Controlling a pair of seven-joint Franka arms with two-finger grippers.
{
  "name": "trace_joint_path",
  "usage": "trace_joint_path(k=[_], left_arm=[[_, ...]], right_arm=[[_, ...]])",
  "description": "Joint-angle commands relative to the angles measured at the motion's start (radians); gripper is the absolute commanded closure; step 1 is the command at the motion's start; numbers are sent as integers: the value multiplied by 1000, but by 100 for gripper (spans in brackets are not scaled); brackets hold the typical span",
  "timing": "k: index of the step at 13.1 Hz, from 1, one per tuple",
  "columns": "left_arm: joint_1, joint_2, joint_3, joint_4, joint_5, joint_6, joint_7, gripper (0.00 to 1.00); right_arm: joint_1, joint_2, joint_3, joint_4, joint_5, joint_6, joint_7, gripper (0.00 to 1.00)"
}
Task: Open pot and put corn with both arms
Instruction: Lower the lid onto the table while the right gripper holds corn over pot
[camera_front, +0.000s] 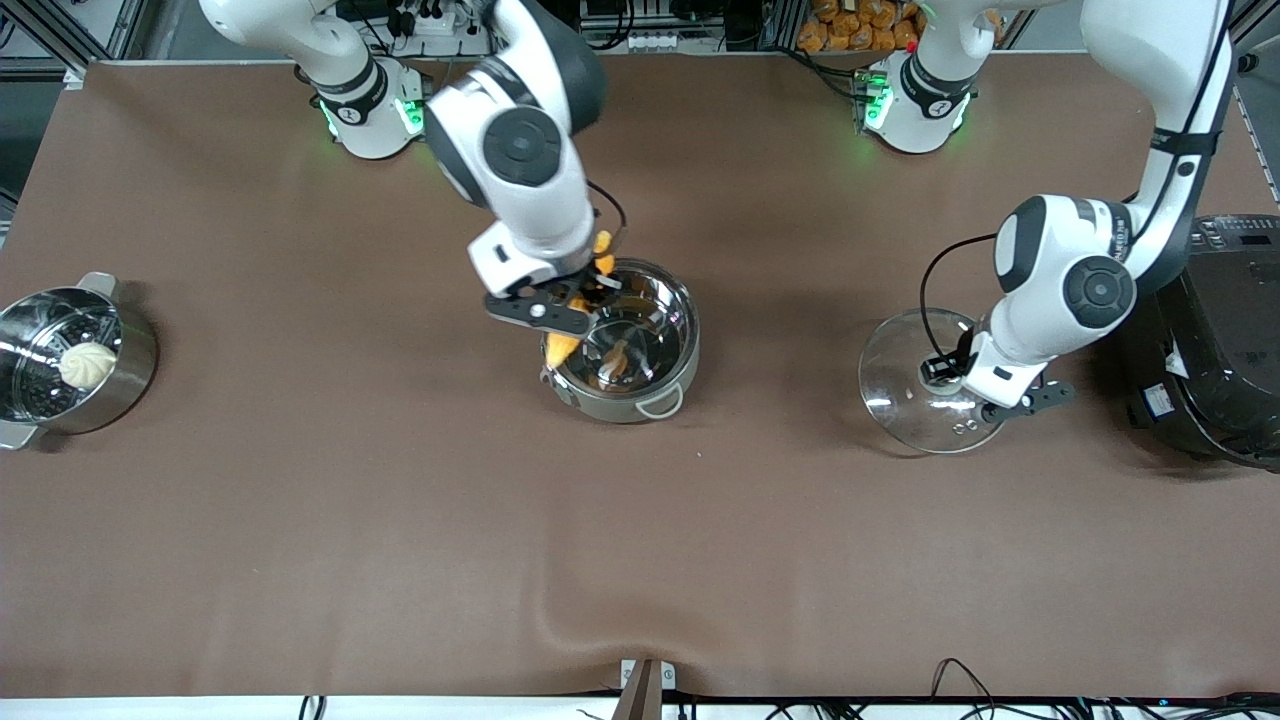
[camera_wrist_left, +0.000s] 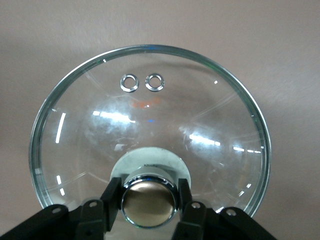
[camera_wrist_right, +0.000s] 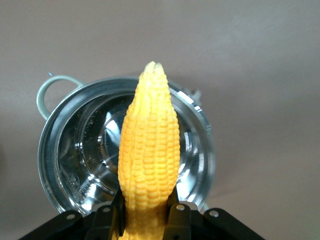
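Observation:
The shiny steel pot (camera_front: 684, 345) stands open mid-table, its inside bare. My right gripper (camera_front: 575, 300) is shut on the thick end of the yellow-orange corn (camera_front: 563, 347) and holds it tilted over the pot's rim. In the right wrist view the corn (camera_wrist_right: 150, 150) points out from the gripper (camera_wrist_right: 147, 216) over the pot (camera_wrist_right: 75, 150). My left gripper (camera_front: 945, 372) is shut on the copper knob (camera_wrist_left: 150, 197) of the glass lid (camera_front: 900, 400), above the table toward the left arm's end. The lid (camera_wrist_left: 150, 115) fills the left wrist view below the gripper (camera_wrist_left: 149, 206).
A steel steamer pot (camera_front: 130, 375) with a white bun (camera_front: 88, 365) stands at the right arm's end of the table. A big black rice cooker (camera_front: 1210, 370) stands at the left arm's end, close beside the lid. The brown cloth has a wrinkle near the front edge (camera_front: 560, 615).

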Motion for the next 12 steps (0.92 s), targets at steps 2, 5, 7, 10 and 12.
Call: trace_joint_path(k=[2, 5, 7, 10, 12], left_arm=[[38, -21, -15, -118, 21, 162, 3, 100], [40, 0, -14, -122, 21, 170, 3, 66], [45, -6, -14, -109, 21, 169, 12, 0], [57, -56, -12, -72, 19, 148, 17, 0], [57, -96, -6, -15, 19, 70, 25, 0]], right_arm=[[44, 63, -15, 18, -15, 65, 69, 82], [50, 109, -13, 16, -30, 86, 87, 81], [50, 141, -13, 15, -30, 115, 87, 80], [49, 166, -13, 15, -32, 142, 86, 78], [50, 181, -13, 9, -32, 166, 87, 70]])
